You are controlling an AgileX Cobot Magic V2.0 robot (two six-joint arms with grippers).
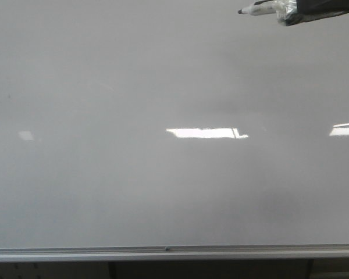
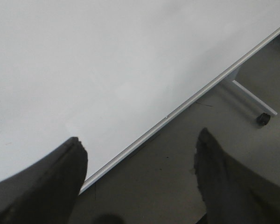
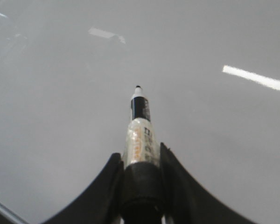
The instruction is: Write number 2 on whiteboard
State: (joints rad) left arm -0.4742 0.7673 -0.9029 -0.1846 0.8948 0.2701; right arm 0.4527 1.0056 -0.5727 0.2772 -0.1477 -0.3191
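The whiteboard is a large glossy white board with a silver-grey frame edge along its near side. No number 2 shows on it in any view. My right gripper is shut on a marker with an uncapped black tip, held above the board's surface. In the front view the right gripper and the marker enter at the far right, tip pointing left. My left gripper is open and empty, over the board's frame edge.
Bright rectangular light reflections lie on the board. In the left wrist view grey floor and a white stand leg with a black caster lie beyond the board's edge.
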